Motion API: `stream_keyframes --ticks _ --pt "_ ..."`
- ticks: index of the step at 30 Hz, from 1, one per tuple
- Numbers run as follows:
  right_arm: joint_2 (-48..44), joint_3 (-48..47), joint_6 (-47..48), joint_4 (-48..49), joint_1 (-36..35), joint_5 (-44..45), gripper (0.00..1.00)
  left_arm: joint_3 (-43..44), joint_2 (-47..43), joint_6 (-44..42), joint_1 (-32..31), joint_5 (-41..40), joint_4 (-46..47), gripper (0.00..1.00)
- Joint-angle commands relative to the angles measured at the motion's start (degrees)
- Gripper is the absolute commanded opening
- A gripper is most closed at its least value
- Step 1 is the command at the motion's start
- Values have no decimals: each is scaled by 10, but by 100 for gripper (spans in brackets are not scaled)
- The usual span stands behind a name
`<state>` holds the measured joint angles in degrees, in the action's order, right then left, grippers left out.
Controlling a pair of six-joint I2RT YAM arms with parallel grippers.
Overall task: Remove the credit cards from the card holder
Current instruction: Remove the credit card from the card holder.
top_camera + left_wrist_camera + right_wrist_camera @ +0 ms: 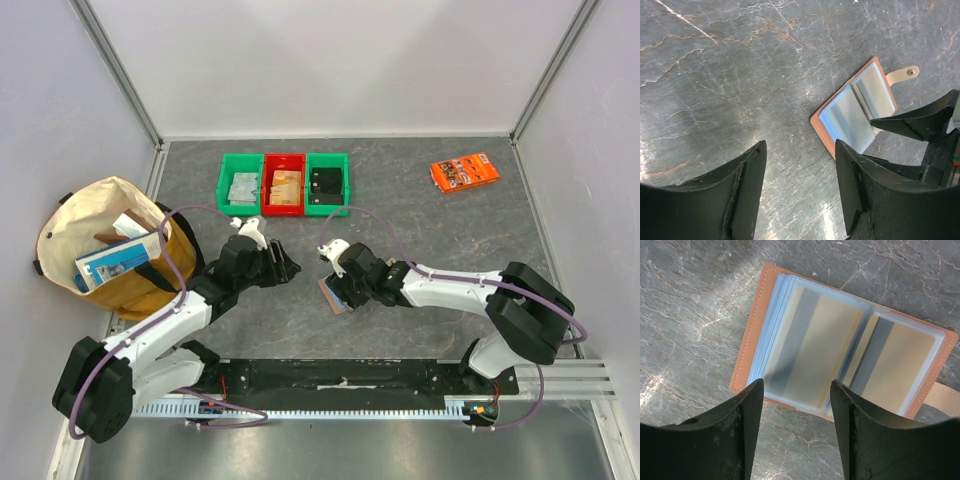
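The reddish-brown leather folding card holder lies open near the middle of the table, toward its near edge, with tan plastic credit cards behind cloudy sleeves. The right gripper hovers over it, fingers apart and empty. The left gripper, likewise spread and empty, waits just beside it.

A pinch could catch sleeve instead of card and drag the whole holder (nothing pins it, seemingly). Green and red plastic bins sit toward the far edge. The sleeves themselves stand in the cards' way.

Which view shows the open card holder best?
Right wrist: straight down on the open card holder, tan striped credit cards visible through its sleeves. Left wrist shows it angled, sleeves glared; top view mostly hides it under the right end effector.
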<state>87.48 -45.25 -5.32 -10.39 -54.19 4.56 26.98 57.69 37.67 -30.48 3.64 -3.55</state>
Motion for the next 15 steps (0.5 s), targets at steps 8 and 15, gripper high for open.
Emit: stream_keyframes --ticks 8,15 --pt "37 -25 4 -3 -6 41 57 22 44 22 -30 28 69 63" --pt "45 -24 -9 -3 -6 47 28 33 73 33 -48 49 90 63"
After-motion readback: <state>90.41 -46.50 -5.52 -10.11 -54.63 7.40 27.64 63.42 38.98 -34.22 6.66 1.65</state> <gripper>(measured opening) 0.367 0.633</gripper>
